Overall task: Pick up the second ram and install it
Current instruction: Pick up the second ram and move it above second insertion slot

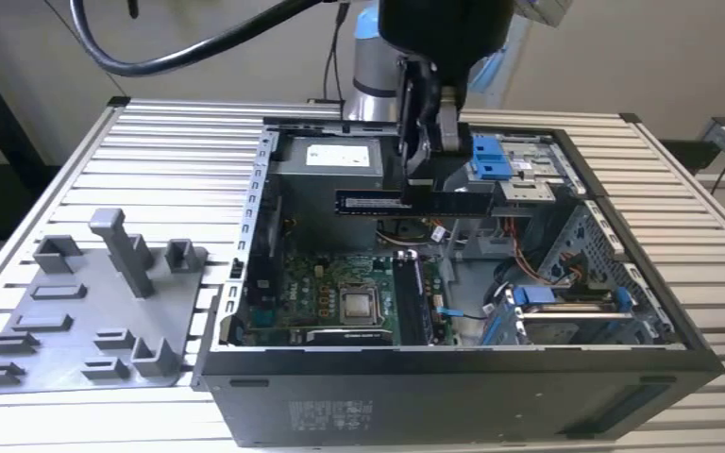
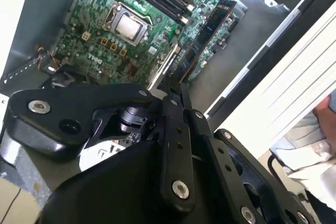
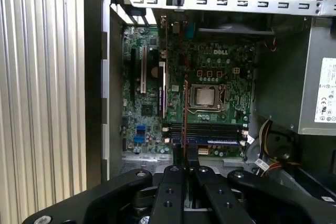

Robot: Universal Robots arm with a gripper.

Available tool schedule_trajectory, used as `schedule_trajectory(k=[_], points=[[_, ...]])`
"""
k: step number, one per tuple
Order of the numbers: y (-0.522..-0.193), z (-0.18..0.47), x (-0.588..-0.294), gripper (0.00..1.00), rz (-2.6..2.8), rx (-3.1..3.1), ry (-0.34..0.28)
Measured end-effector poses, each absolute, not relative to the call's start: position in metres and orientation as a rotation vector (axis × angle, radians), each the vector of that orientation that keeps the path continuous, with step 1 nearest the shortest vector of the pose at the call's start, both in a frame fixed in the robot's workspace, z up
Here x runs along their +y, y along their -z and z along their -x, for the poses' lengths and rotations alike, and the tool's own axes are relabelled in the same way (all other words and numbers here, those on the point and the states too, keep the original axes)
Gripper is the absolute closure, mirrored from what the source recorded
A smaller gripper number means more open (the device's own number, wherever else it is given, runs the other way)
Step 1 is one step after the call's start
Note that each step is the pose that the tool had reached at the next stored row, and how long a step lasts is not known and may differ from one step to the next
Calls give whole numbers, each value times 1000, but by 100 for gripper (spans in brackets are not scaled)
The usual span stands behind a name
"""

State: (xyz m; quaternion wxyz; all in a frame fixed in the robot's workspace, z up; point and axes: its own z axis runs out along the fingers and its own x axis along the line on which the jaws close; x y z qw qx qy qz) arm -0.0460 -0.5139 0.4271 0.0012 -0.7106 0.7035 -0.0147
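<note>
My gripper (image 1: 415, 192) hangs over the open computer case (image 1: 463, 368), shut on the second ram (image 1: 376, 201). The ram is a long, dark, flat stick with a small white label, held level above the case's middle. In the first wrist view the stick shows edge-on, running out from between the black fingers (image 3: 173, 182) as a thin dark strip (image 3: 185, 114) (image 2: 206, 35); the second shows its flat face. Below lies the green motherboard (image 1: 325, 283) with its processor socket (image 3: 205, 96). The long dark memory slots (image 3: 207, 131) (image 1: 411, 302) lie beside the socket, well under the stick.
A grey power supply (image 1: 325, 156) fills the case's far corner, and blue drive brackets (image 1: 501, 160) (image 1: 564, 300) sit at the exterior view's right. A grey fixture plate with posts (image 1: 86, 321) lies on the slatted table (image 1: 174, 142). A person's sleeve (image 2: 310, 135) is nearby.
</note>
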Motion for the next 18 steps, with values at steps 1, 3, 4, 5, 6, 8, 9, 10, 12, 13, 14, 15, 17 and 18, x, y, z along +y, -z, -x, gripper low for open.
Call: schedule_trajectory(k=[1, 3, 4, 5, 6, 8, 9, 10, 12, 13, 14, 15, 17, 18], points=[[-427, 43, -514, 87, 2231, 2208, 46], [-427, 36, -514, 87, 2231, 2208, 46], [-427, 33, -514, 87, 2231, 2208, 46], [-427, 30, -514, 87, 2231, 2208, 46], [-427, 28, -514, 87, 2231, 2208, 46], [-427, 22, -514, 87, 2231, 2208, 46], [-427, 19, -514, 87, 2231, 2208, 46], [-427, 17, -514, 87, 2231, 2208, 46], [-427, 13, -514, 87, 2231, 2208, 46], [-427, 11, -514, 87, 2231, 2208, 46], [-427, 10, -514, 87, 2232, 2207, 46], [-427, 9, -514, 87, 2233, 2206, 46], [-427, 9, -514, 87, 2233, 2206, 46], [-427, 9, -514, 87, 2233, 2206, 46]])
